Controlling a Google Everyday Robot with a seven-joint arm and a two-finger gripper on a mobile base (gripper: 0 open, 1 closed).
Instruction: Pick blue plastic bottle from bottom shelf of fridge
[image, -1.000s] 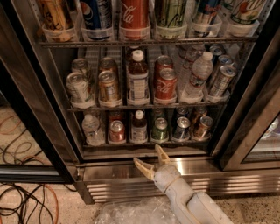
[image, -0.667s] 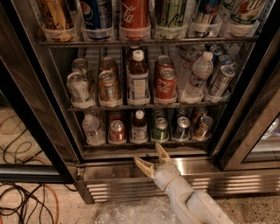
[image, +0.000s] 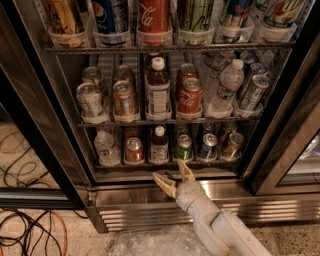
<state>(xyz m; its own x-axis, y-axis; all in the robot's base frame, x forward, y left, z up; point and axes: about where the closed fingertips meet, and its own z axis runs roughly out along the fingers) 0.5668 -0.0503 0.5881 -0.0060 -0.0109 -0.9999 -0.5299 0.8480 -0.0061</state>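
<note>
Step in hand: we judge this to be the approach; nothing is grasped yet and the blue plastic bottle (image: 159, 145) stands untouched.
Tool position: the tool (image: 169, 171) hovers in front of the fridge (image: 45, 130), just below the front edge of the bottom shelf (image: 220, 162) and above the ribbed steel base (image: 130, 212). The arm (image: 220, 230) enters from 5 o'clock.
Tool state: its two fingers are spread wide and hold nothing. One tip points to 10 o'clock and the other to 12 o'clock, reaching up to the shelf edge.
Target location: the bottle stands upright in the front row of the bottom shelf, near the middle, at roughly 11 o'clock from the tool and close to it.
Neighbours: a red can (image: 134, 149) sits just beside the bottle at its 9 o'clock and a green can (image: 184, 147) just beside it at its 3 o'clock. A clear water bottle (image: 105, 147) stands further out at 9 o'clock.
Look-alike: a larger bottle (image: 158, 91) of the same look stands on the rack above, at 12 o'clock from the target. We note it is not the item sought.
Next move: in our judgement the tool must rise to label height, shift slightly toward 11 o'clock, square its fingers either side of the bottle and advance into the shelf before closing.
Clearance: the gaps to both cans look narrow, so we expect the spread fingers to need careful centring to avoid nudging either can or catching the rack above.
</note>
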